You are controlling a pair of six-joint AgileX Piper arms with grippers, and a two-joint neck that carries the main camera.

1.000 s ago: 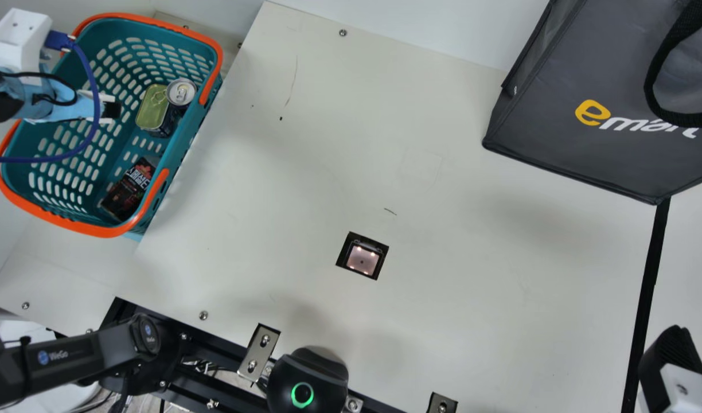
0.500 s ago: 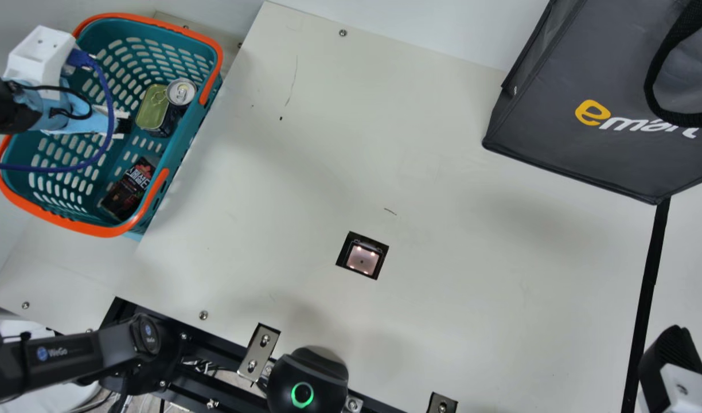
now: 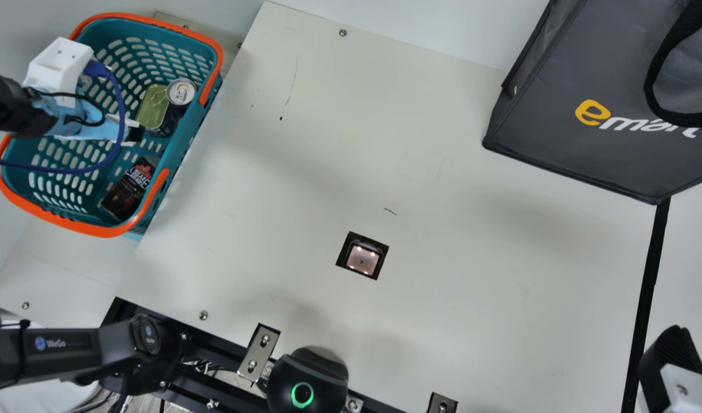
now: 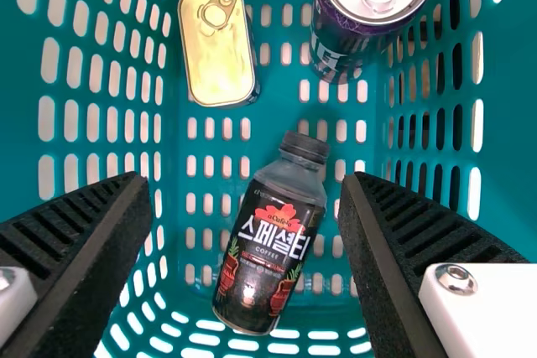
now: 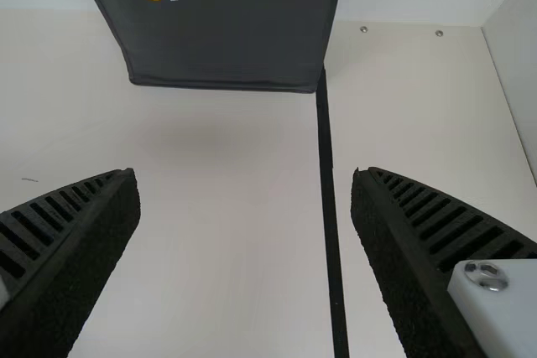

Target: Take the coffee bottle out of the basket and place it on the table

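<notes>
Our left gripper (image 3: 135,135) has moved lower over the basket (image 3: 93,229), spread and empty; we've yet to grasp, lift or place the coffee bottle (image 4: 268,253).

So it's a cream surface (image 3: 471,275) with scuffs (image 3: 390,211) and screws (image 3: 343,32), a black strip (image 3: 649,281) running down one side, plain whitish walls (image 3: 414,28) meeting at a corner in the right wrist view, black framing (image 3: 216,346) along the near edge, and some light floor (image 3: 230,378) peeking through below.
</notes>
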